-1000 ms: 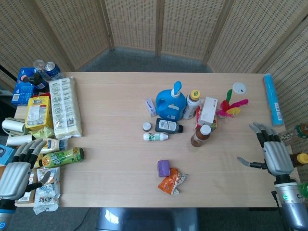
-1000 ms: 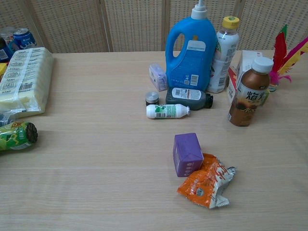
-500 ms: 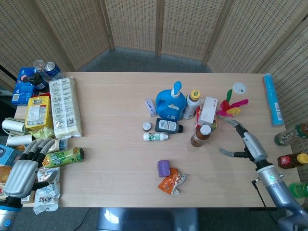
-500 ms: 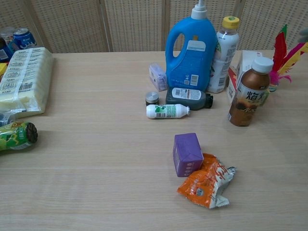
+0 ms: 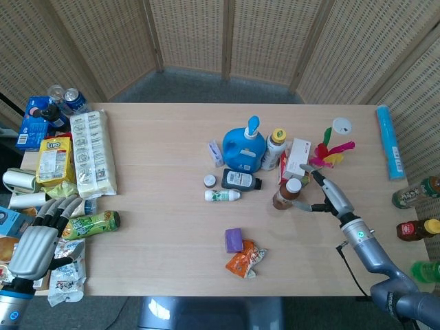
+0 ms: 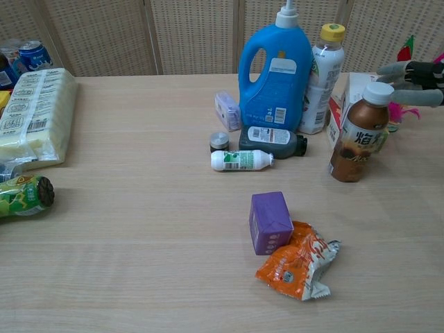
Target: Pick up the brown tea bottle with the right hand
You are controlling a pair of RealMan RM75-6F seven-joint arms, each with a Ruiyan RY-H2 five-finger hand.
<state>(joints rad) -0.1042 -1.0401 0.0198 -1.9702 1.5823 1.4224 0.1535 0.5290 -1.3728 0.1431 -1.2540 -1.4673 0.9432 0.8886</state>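
Note:
The brown tea bottle [image 5: 287,194] [image 6: 359,134] with a white cap stands upright right of the table's middle, in front of a red and white carton [image 5: 294,159]. My right hand [image 5: 324,192] [image 6: 414,78] is just to its right with fingers spread, the thumb reaching toward the bottle and the other fingers behind its cap. I see no contact with the bottle. My left hand [image 5: 38,237] hovers with fingers apart over the snacks at the table's left edge, holding nothing.
A blue detergent jug [image 5: 242,148], a yellow-capped bottle [image 5: 274,148], a dark bottle [image 5: 240,180] and a small white bottle [image 5: 223,195] lie left of the tea bottle. Colourful feathers [image 5: 331,152] stand behind my right hand. A purple box [image 5: 234,240] and orange packet [image 5: 246,260] lie nearer.
My right hand has moved left from the table's right edge to beside the tea bottle, and now appears in the chest view. My left hand has shifted slightly.

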